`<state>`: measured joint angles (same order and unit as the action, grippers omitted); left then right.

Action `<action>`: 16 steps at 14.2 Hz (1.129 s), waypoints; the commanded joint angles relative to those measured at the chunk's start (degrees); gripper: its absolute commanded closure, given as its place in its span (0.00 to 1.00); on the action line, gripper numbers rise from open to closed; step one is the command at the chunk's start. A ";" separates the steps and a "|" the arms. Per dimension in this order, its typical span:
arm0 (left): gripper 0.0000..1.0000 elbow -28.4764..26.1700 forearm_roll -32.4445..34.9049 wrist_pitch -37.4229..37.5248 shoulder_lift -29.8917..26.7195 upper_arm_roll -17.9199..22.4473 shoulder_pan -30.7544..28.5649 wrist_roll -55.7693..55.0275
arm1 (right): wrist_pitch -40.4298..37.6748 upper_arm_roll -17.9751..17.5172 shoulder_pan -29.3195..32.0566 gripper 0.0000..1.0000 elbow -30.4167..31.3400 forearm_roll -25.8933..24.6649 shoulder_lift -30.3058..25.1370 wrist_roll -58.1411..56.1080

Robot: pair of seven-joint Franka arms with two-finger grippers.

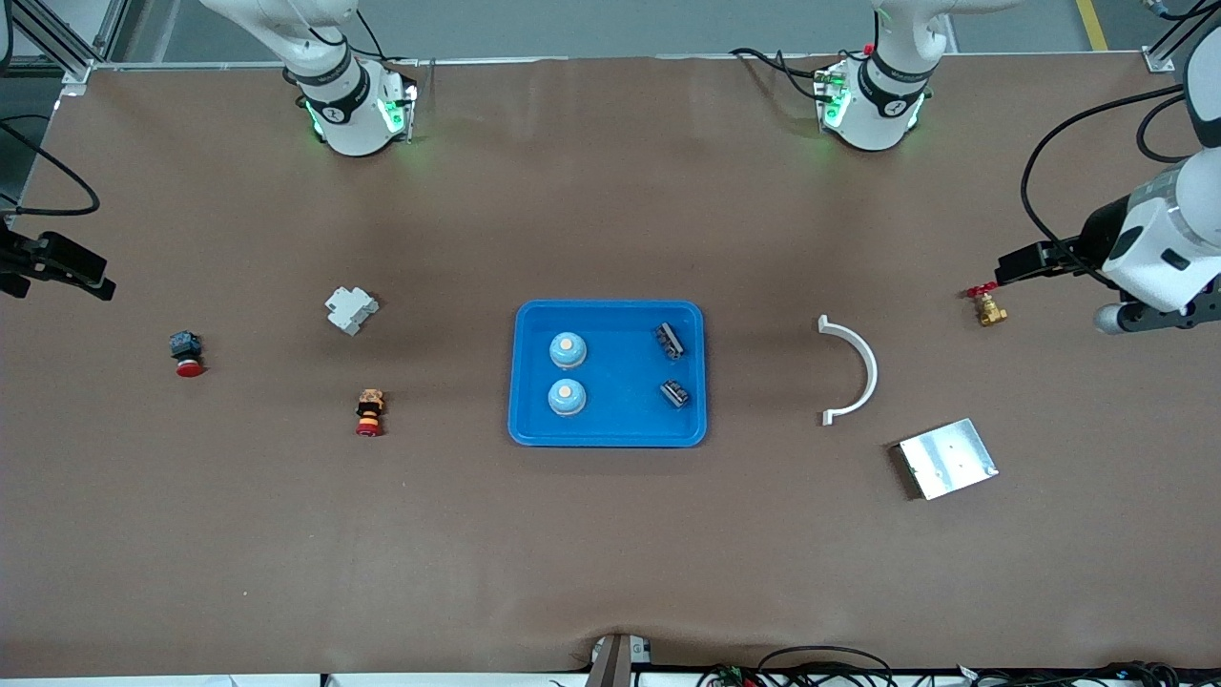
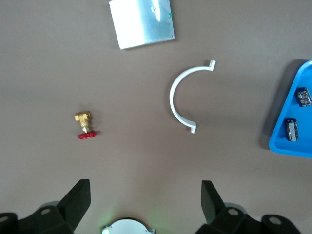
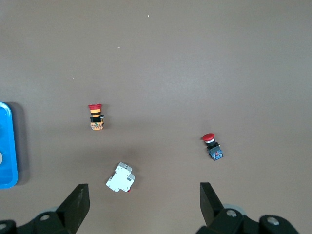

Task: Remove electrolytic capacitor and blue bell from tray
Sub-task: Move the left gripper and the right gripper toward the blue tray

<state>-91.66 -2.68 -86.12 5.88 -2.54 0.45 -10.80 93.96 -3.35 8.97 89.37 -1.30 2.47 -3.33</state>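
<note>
A blue tray [image 1: 610, 307] lies at the table's middle. It holds two round blue bells [image 1: 568, 350] [image 1: 567, 397] with cream tops and two small dark capacitors [image 1: 669, 341] [image 1: 675, 393]. The capacitors [image 2: 303, 96] and the tray's corner [image 2: 287, 147] also show in the left wrist view. My left gripper [image 1: 1003, 271] [image 2: 145, 195] is open and empty, up over the left arm's end of the table, by the brass valve. My right gripper [image 1: 103, 286] [image 3: 144, 195] is open and empty, up over the right arm's end of the table.
Toward the left arm's end lie a white curved bracket [image 1: 858, 367], a metal plate [image 1: 947, 459] and a brass valve with a red handle [image 1: 988, 307]. Toward the right arm's end lie a white breaker [image 1: 351, 309], a red push button [image 1: 187, 353] and a red-and-yellow button [image 1: 369, 412].
</note>
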 commanded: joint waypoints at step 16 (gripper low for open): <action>0.00 7.99 -6.37 -7.29 15.82 -1.95 17.73 -34.43 | 11.86 -0.17 -4.04 0.00 9.15 7.10 6.75 21.06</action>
<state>-85.67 -7.39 -91.30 19.61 -4.72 17.31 -41.48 105.44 -3.65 5.73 98.73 4.44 8.19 13.07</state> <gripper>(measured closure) 0.000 0.000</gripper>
